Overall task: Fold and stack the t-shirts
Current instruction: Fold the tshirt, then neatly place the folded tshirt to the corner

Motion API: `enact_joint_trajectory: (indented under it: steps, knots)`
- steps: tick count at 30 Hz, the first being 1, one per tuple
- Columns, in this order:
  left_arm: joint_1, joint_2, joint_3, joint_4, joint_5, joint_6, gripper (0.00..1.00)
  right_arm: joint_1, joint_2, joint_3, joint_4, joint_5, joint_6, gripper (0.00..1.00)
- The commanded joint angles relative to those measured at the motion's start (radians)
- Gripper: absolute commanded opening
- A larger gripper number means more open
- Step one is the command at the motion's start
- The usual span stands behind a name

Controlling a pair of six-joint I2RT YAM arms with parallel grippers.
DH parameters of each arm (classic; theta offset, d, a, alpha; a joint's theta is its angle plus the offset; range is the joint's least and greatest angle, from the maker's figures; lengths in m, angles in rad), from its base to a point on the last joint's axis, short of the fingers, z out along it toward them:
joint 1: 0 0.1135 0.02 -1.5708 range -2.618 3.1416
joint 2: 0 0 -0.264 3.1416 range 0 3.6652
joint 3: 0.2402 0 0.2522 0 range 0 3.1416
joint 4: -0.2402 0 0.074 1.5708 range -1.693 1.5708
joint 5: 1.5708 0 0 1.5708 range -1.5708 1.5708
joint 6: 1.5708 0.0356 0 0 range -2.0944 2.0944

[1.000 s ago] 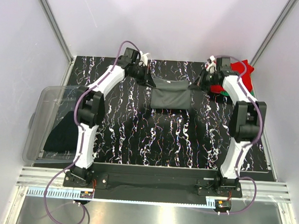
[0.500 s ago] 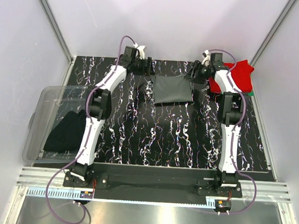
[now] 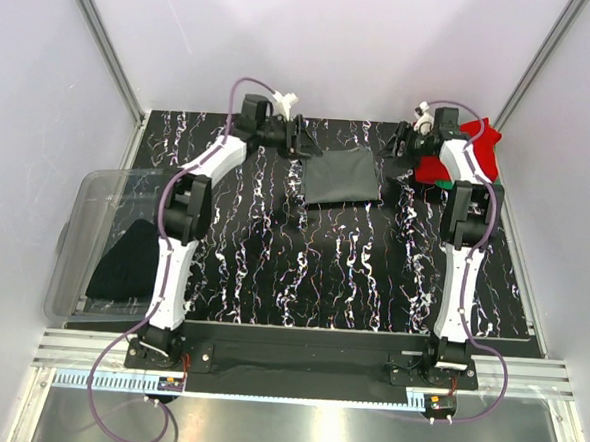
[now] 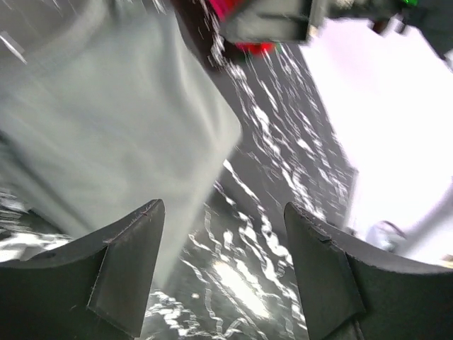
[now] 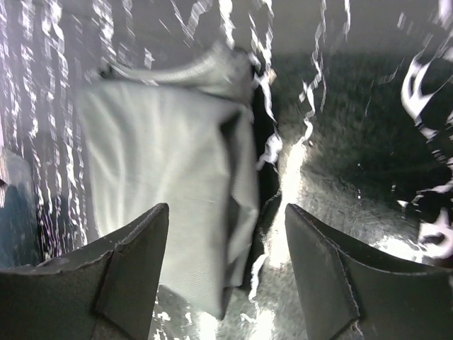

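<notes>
1. Dark grey t-shirt [image 3: 344, 177]: folded, flat on the desk [image 3: 302, 272], centred near the far edge.
2. Left gripper [image 3: 305, 141]: fingers apart, empty, just beside its far-left corner.
3. Right gripper [image 3: 396, 147]: fingers apart, empty, just beside its far-right corner.

Black marbled table [image 3: 332, 273], pale walls [image 3: 336, 43]

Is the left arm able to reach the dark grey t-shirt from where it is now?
Probably yes: the left fingers, open, hover beside the far left corner of the dark grey t-shirt, with nothing between them.
</notes>
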Motion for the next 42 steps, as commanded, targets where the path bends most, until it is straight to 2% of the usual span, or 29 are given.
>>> enact_joint_trajectory:
  steps: [1, 17, 22, 27, 34, 38, 42]
  knots:
    - [-0.023, 0.056, -0.048, 0.134, 0.157, -0.164, 0.72, 0.012, 0.058, 0.037, -0.031, -0.066, -0.021, 0.74]
    - [-0.032, 0.147, -0.037, 0.004, 0.079, -0.103, 0.73, 0.018, 0.196, 0.076, -0.039, -0.190, 0.099, 0.75]
    - [-0.032, 0.156, -0.026, -0.004, 0.070, -0.101, 0.73, 0.027, 0.251, 0.134, -0.086, -0.204, 0.122, 0.73]
    - [-0.032, 0.165, -0.023, -0.011, 0.064, -0.098, 0.73, 0.044, 0.337, 0.272, -0.195, -0.218, 0.120, 0.70]
    - [-0.032, 0.177, -0.016, -0.018, 0.059, -0.095, 0.73, 0.084, 0.349, 0.300, -0.240, -0.213, 0.093, 0.68]
    - [-0.032, 0.187, -0.005, -0.022, 0.054, -0.092, 0.73, 0.099, 0.346, 0.309, -0.266, -0.182, 0.074, 0.62]
    - [-0.032, 0.188, -0.002, -0.024, 0.050, -0.089, 0.73, 0.105, 0.342, 0.304, -0.277, -0.175, 0.056, 0.47]
